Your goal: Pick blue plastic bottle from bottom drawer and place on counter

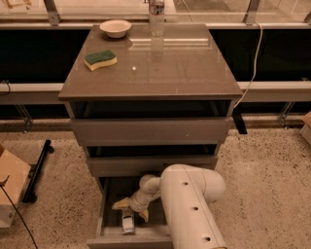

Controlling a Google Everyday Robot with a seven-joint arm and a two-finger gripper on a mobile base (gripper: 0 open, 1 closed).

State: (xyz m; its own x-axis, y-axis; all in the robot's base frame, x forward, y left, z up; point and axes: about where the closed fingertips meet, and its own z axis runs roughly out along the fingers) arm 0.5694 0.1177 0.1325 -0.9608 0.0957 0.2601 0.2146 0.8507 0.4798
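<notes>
The bottom drawer (pixel 101 221) is pulled open at the foot of the cabinet. The blue plastic bottle (pixel 128 223) lies in it near the front, lengthwise, cap end hard to make out. My gripper (pixel 132 210) reaches down into the drawer on its white arm (pixel 192 209) and sits just above the bottle's far end. Its yellowish fingers (pixel 120 204) are spread apart, one on each side, and hold nothing. The counter (pixel 160 68) is the glossy grey-brown top of the cabinet.
On the counter stand a white bowl (pixel 115 27) at the back left, a green and yellow sponge (pixel 100 59) on the left and another clear bottle (pixel 156 14) at the back middle. The two upper drawers (pixel 150 130) stand slightly open. A cardboard box (pixel 9 192) sits on the floor to the left.
</notes>
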